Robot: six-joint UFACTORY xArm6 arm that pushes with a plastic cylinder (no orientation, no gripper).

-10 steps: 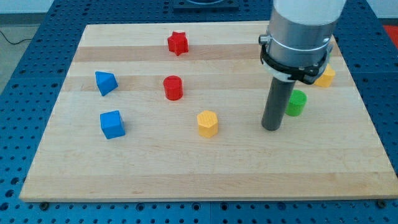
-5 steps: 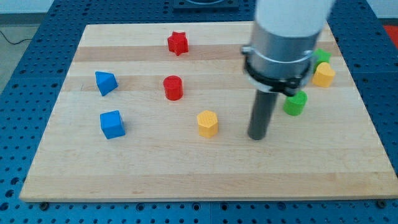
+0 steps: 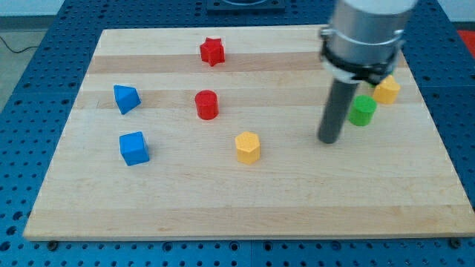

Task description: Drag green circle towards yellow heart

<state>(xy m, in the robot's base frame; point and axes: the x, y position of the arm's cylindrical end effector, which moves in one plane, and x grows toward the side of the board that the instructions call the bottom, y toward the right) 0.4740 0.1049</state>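
Note:
The green circle [image 3: 362,110] lies on the wooden board at the view's right, just below and left of the yellow heart [image 3: 386,90]; the two are close together, almost touching. My tip [image 3: 329,139] rests on the board to the lower left of the green circle, a short gap away. The arm's wide grey body hides the board above the rod.
A red star [image 3: 212,51] is at the top middle and a red cylinder [image 3: 206,104] below it. A blue wedge-like block [image 3: 126,98] and a blue cube [image 3: 134,147] are at the left. A yellow hexagon [image 3: 248,147] lies left of my tip.
My tip swung left, then came back right and slightly up. The green circle has shifted up and right, closer to the yellow heart. A second green block seen earlier is now hidden.

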